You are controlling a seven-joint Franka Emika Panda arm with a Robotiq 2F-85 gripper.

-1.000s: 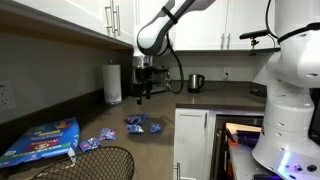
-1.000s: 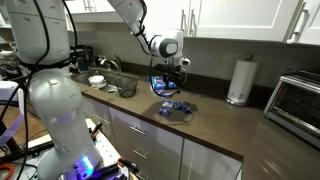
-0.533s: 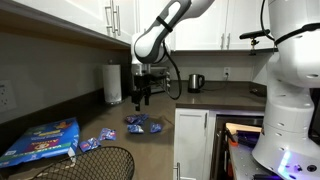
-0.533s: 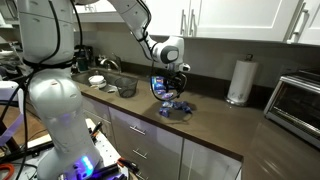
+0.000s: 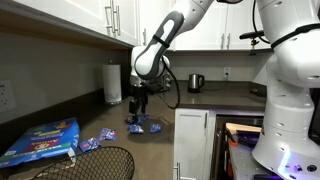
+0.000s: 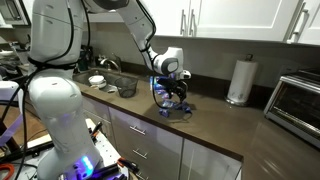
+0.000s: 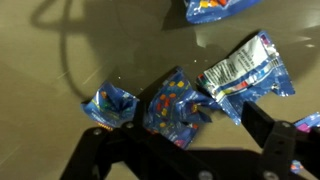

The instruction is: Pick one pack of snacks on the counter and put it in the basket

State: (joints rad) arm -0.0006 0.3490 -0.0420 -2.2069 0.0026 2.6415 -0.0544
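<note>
Several small blue snack packs (image 5: 143, 124) lie in a cluster on the dark counter (image 5: 195, 103); they also show in an exterior view (image 6: 178, 109). In the wrist view one pack (image 7: 175, 105) lies between my fingers, another (image 7: 113, 103) lies to its left, and a crumpled one (image 7: 245, 72) lies to its right. My gripper (image 7: 180, 140) is open and empty, just above the cluster; it shows in both exterior views (image 5: 138, 107) (image 6: 172, 97). The black wire-mesh basket (image 5: 95, 165) (image 6: 125, 87) stands apart from the packs.
A large flat blue box (image 5: 40, 140) and more small packs (image 5: 95, 142) lie near the basket. A paper towel roll (image 5: 113, 83) (image 6: 238, 80), a kettle (image 5: 196, 82) and a toaster oven (image 6: 295, 100) stand on the counter.
My gripper has come down towards the snack packs, from well above them to just over the cluster. It stays open. The packs have not moved.
</note>
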